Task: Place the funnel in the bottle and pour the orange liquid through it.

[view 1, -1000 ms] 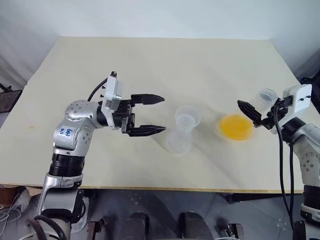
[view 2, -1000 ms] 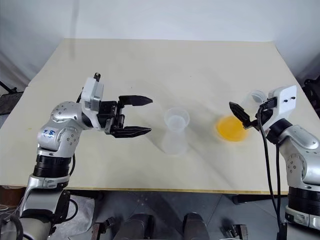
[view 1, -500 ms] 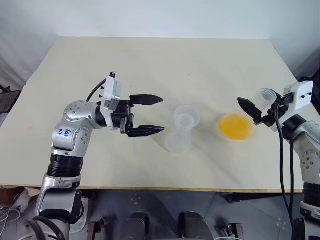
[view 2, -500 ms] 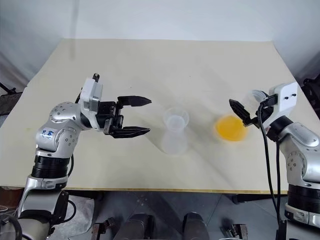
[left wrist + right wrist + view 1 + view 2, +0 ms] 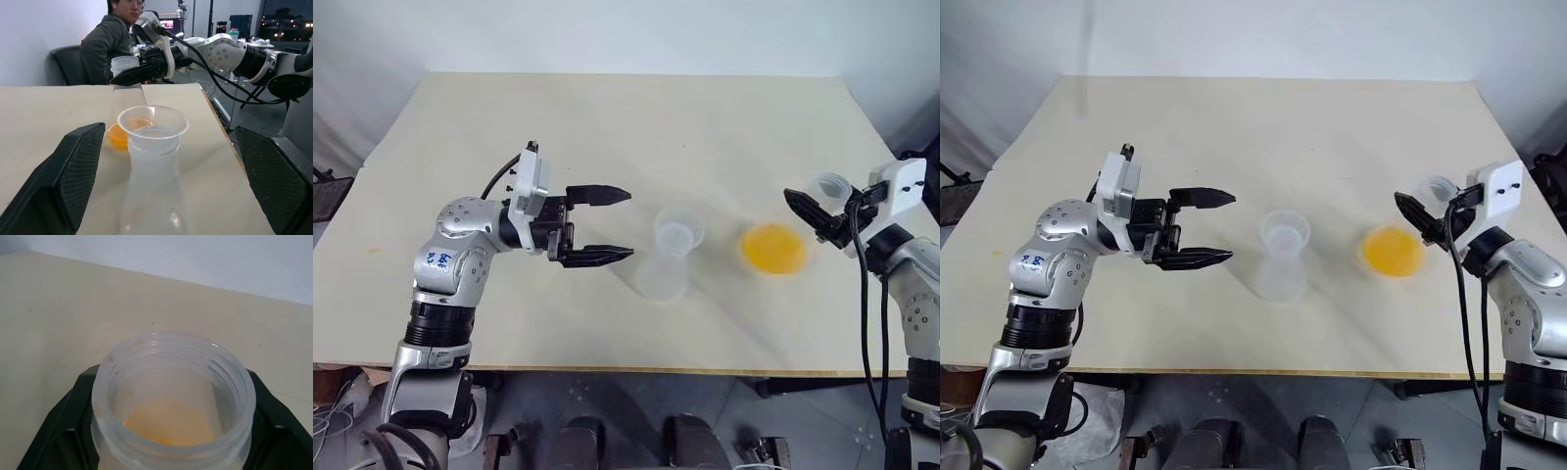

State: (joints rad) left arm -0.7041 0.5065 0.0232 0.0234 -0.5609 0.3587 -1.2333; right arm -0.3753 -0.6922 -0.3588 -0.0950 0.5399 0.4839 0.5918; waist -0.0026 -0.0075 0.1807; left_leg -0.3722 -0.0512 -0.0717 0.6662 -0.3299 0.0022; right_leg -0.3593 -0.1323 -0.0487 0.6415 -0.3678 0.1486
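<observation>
On the pale bench [image 5: 607, 127], funnel [image 5: 679, 228] sits in the bottle [image 5: 664, 274]; right claw [image 5: 811, 215] clamps the flask [image 5: 830, 188] of orange liquid [image 5: 775, 249], unpoured; left claw [image 5: 599, 225] gapes.

Larger flask [image 5: 173, 401]: base cut off by frame edge. Right gripper fingers [image 5: 73, 416]: tips hidden behind flask neck.
</observation>
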